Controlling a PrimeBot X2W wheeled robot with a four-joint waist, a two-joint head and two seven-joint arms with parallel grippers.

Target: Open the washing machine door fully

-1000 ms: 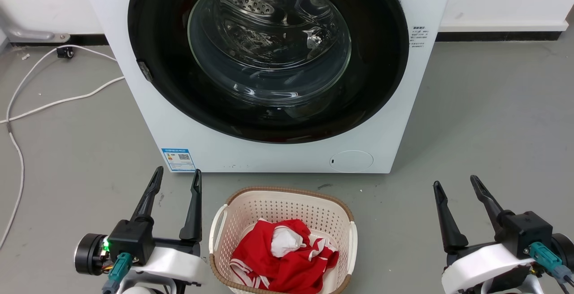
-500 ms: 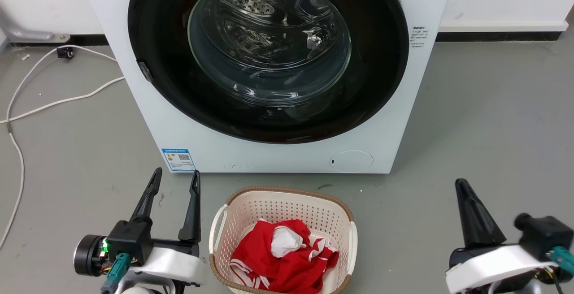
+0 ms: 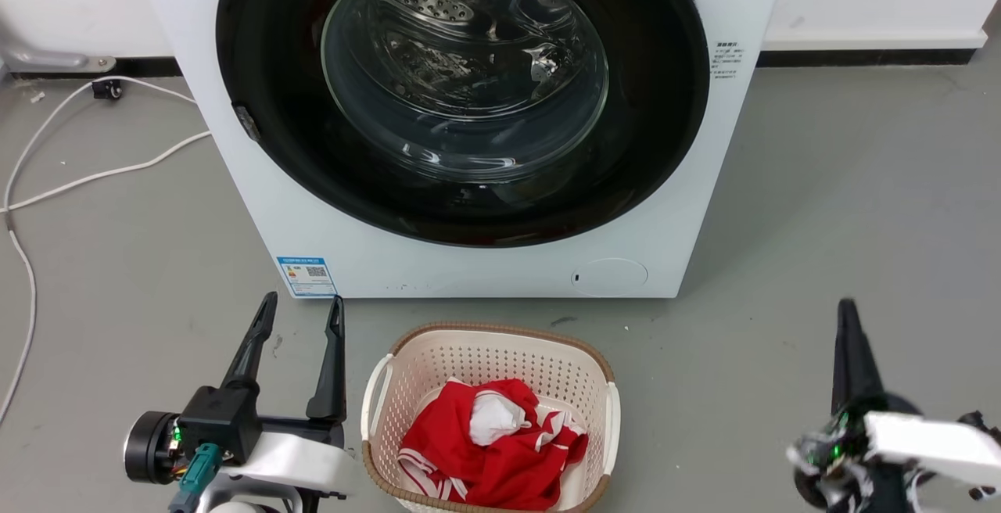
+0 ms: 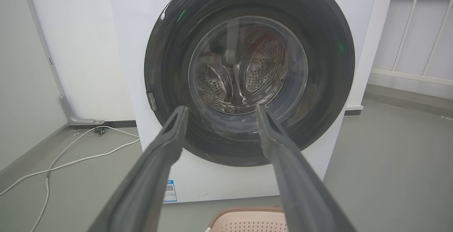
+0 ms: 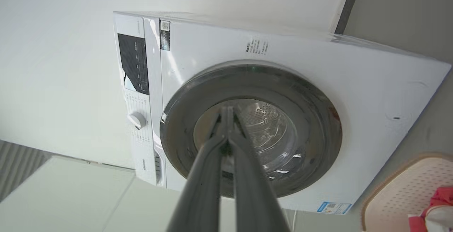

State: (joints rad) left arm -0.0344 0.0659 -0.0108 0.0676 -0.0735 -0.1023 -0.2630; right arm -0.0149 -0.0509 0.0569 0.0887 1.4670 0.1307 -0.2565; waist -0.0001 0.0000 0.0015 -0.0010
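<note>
The washing machine (image 3: pixel 469 270) is a white front-loader standing on the grey floor. The washing machine door (image 3: pixel 266 114), round and glossy black with a clear glass bowl, lies flat against its front, as in the left wrist view (image 4: pixel 166 65) and the right wrist view (image 5: pixel 311 119). My left gripper (image 3: pixel 297 306) is open at the lower left, well short of the machine, its fingers (image 4: pixel 173 136) framing the door's lower part. My right gripper (image 3: pixel 847 313) is at the lower right, rolled on its side, fingers pressed together (image 5: pixel 228 110) on nothing, pointing at the door.
A beige laundry basket (image 3: pixel 485 333) holding red and white cloth (image 3: pixel 485 450) stands on the floor between my arms, just before the machine. White cables (image 3: pixel 78 177) trail across the floor at the left. A wall runs behind the machine.
My right gripper has shut its fingers and its wrist has rolled over, shifting a little to the right. The left gripper and the door have stayed put. The camera shifted slightly.
</note>
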